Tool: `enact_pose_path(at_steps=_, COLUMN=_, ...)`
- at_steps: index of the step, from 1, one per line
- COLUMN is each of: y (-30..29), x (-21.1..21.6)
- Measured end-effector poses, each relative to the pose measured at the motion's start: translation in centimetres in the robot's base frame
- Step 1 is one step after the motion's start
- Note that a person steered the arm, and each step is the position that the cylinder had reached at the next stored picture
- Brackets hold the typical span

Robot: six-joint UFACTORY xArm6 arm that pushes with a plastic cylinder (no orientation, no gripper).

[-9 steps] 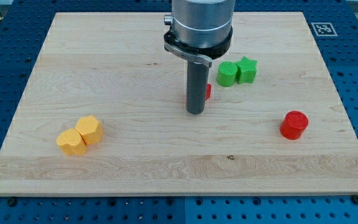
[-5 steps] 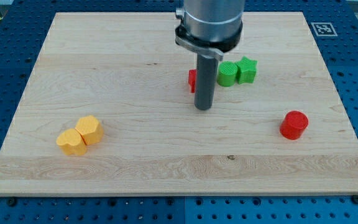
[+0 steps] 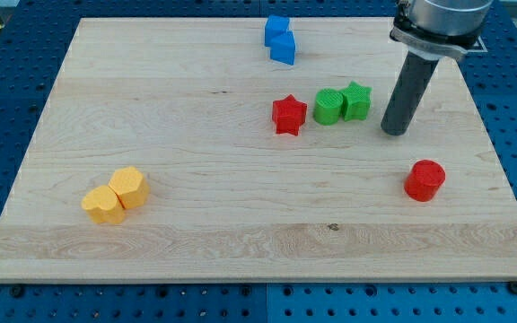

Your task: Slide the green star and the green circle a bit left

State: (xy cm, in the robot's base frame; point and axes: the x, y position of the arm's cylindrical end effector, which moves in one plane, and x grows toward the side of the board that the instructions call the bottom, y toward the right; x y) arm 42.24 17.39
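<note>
The green star [image 3: 357, 100] and the green circle [image 3: 328, 107] sit side by side and touching, right of the board's middle, the circle on the left. My tip [image 3: 394, 132] is on the board just right of the green star and slightly lower, a short gap apart from it. The red star [image 3: 288, 116] lies just left of the green circle.
Two blue blocks [image 3: 279, 39] sit together near the view's top. A red cylinder [image 3: 424, 179] lies below and right of my tip. Two yellow blocks [image 3: 116, 194] sit together at the lower left. The wooden board [image 3: 196, 224] is edged by a blue perforated table.
My tip has moved from in front of the red star to the right, past the green blocks, to their right side. The blocks have not moved.
</note>
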Motion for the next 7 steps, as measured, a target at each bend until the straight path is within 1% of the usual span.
enact_pose_path(at_steps=1, y=0.0, x=-2.1)
enact_pose_path(at_steps=4, y=-0.2, x=-2.9)
enact_pose_path(at_steps=7, y=-5.2, x=-2.8)
